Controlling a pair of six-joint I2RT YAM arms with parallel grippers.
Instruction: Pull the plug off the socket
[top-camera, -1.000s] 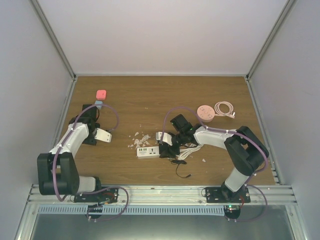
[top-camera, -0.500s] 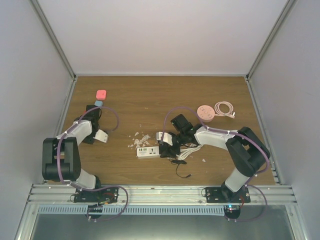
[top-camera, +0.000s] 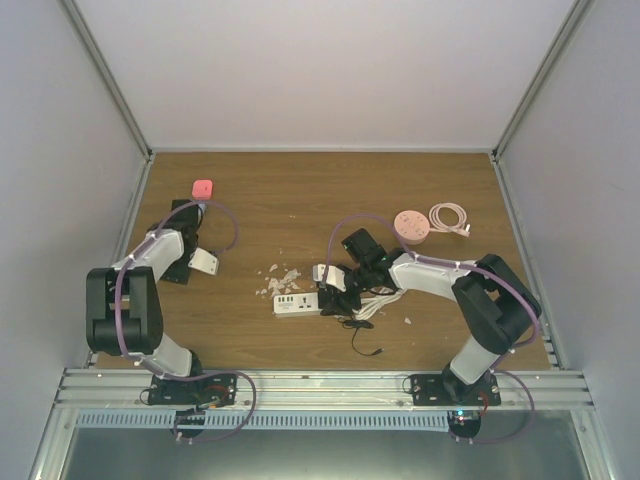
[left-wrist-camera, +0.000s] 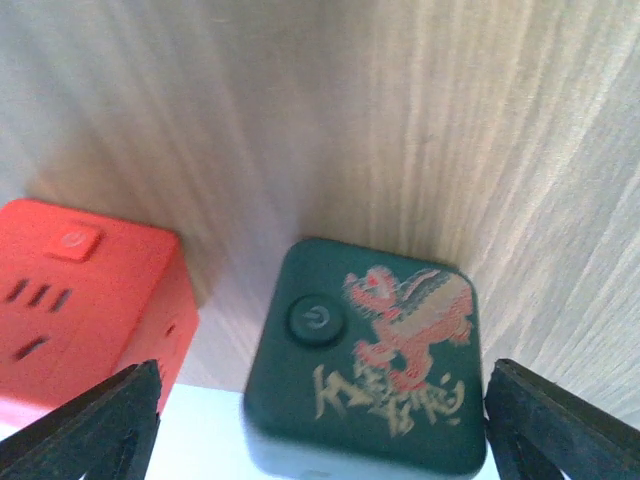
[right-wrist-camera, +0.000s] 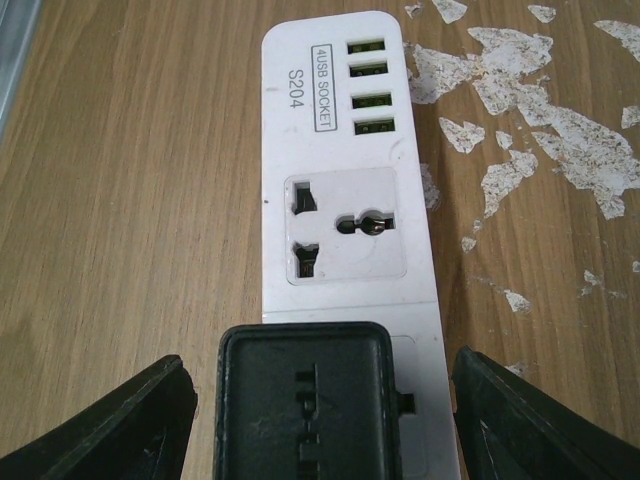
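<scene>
white arms (top-camera: 425, 275), black joints (top-camera: 492, 302), purple cables (top-camera: 342, 231), black right gripper (right-wrist-camera: 325, 425).

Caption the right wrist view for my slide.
Right hand open around the black plug seated in the white four-USB socket strip.

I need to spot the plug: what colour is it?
Black. The plug sits on the white power strip, clearest in the right wrist view.

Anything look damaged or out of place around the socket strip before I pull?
Yes: pale flaky patches mar the wooden table right beside the white socket strip, like chipped finish. The black plug sits squarely in it.
</scene>
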